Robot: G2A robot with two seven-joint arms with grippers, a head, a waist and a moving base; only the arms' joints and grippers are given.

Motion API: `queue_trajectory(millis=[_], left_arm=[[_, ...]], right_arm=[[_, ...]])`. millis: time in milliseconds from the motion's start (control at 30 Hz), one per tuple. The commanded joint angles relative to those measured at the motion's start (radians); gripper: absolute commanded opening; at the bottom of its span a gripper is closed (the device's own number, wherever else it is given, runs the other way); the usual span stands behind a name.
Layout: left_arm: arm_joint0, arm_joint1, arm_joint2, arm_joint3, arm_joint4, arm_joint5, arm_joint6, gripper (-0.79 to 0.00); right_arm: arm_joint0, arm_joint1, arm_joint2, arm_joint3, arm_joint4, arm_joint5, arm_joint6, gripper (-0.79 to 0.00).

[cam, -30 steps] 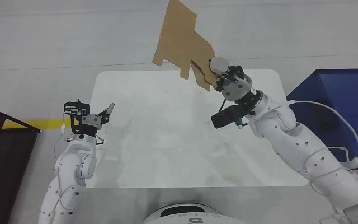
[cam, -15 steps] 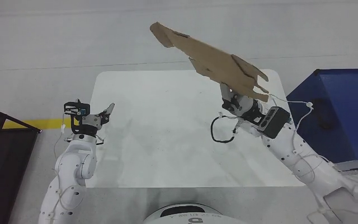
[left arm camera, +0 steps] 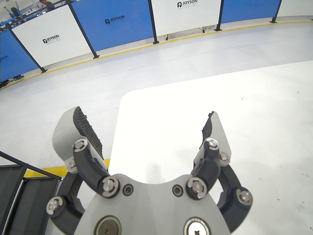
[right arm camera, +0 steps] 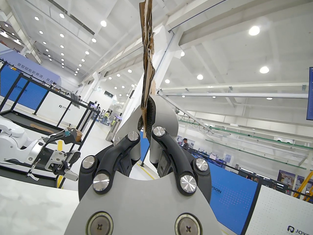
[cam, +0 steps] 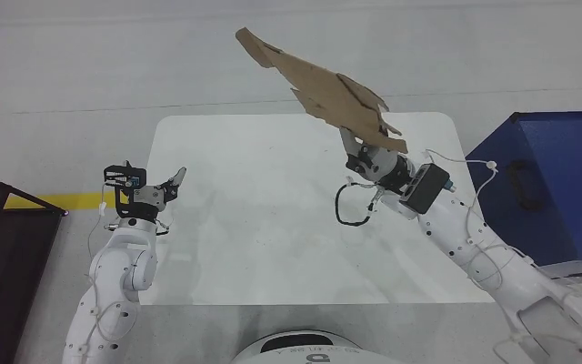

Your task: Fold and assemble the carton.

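Clamping 1 carton (cam: 314, 80), R tool (right arm camera: 146, 110), L tool (left arm camera: 145, 113) spread

The white, jointed left arm (cam: 116, 273) is bent at the elbow, with its forearm pointing forward. The grey-fingered left gripper (left arm camera: 144, 113) is spread wide, its black ribbed pads (left arm camera: 85, 128) well apart and holding nothing. The white right arm (cam: 473, 246) reaches forward and inward with its wrist tipped upward. The grey right gripper (right arm camera: 146, 110) pinches the edge of a flat brown cardboard carton (cam: 318, 82).
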Motion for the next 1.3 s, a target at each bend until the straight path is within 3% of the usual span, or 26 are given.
queue_trajectory(millis=[0,100,267,433,667,1000,1267], left_arm=[[0.000,0.000,0.000,0.000,0.000,0.000,0.000,0.000],[0.000,0.000,0.000,0.000,0.000,0.000,0.000,0.000],[0.000,0.000,0.000,0.000,0.000,0.000,0.000,0.000],[0.000,0.000,0.000,0.000,0.000,0.000,0.000,0.000],[0.000,0.000,0.000,0.000,0.000,0.000,0.000,0.000],[0.000,0.000,0.000,0.000,0.000,0.000,0.000,0.000],[0.000,0.000,0.000,0.000,0.000,0.000,0.000,0.000]], right_arm=[[0.009,-0.006,-0.001,0.022,0.103,-0.176,0.035,-0.785],[0.051,-0.028,-0.034,0.062,0.274,-0.471,0.057,-0.785],[0.117,-0.076,-0.098,0.104,0.679,-0.764,0.350,-0.785],[0.197,-0.118,-0.220,0.144,0.874,-0.764,0.488,-0.785],[0.242,-0.151,-0.278,0.160,1.025,-0.764,0.583,-0.785],[0.244,-0.170,-0.268,0.165,1.164,-0.764,0.713,-0.785],[0.226,-0.180,-0.239,0.157,1.173,-0.764,0.748,-0.785]])
